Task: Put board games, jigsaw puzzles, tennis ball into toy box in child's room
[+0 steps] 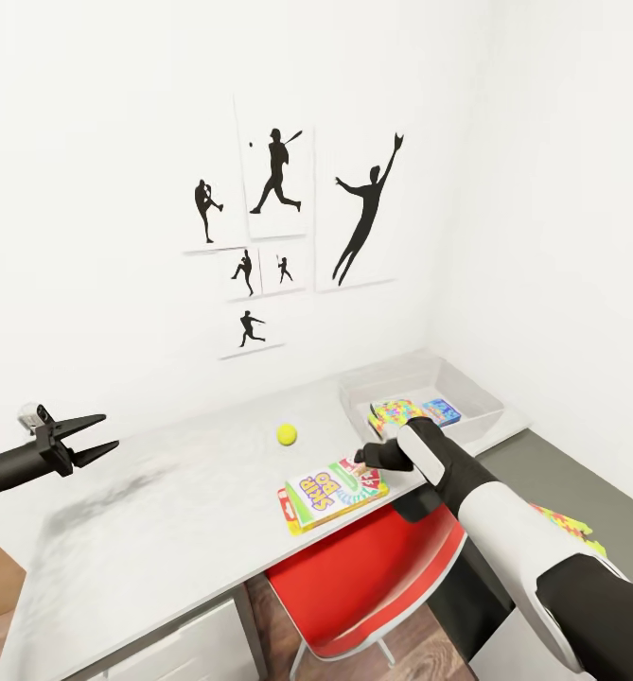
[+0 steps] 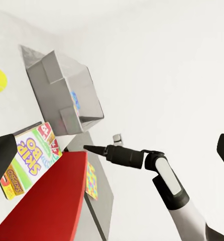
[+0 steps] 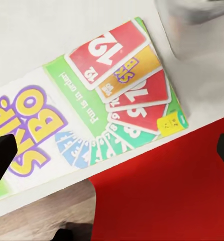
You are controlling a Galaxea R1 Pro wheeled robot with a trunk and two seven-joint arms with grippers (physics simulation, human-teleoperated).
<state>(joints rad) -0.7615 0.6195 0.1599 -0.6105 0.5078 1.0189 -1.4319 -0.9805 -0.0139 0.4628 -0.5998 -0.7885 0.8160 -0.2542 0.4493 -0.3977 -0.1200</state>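
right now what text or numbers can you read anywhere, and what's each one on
"SKIP BO": big purple-outlined yellow letters on the Skip Bo game box at the table's front edge.
"12", "7", "5", "8": on the fanned cards printed on that cover.
"SKIP BO": small, on the orange printed card.
"Fun is in order!": on the cover's green band.
The yellow corner badge is too small to read.
Covers inside the toy box are too blurred to read.

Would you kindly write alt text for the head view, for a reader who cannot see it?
The robot's right hand hovers over a SKIP BO game box at the front edge of a pale grey table, with a tennis ball just behind. A grey toy box at the table's far right holds colourful items; the left hand hangs open at left.
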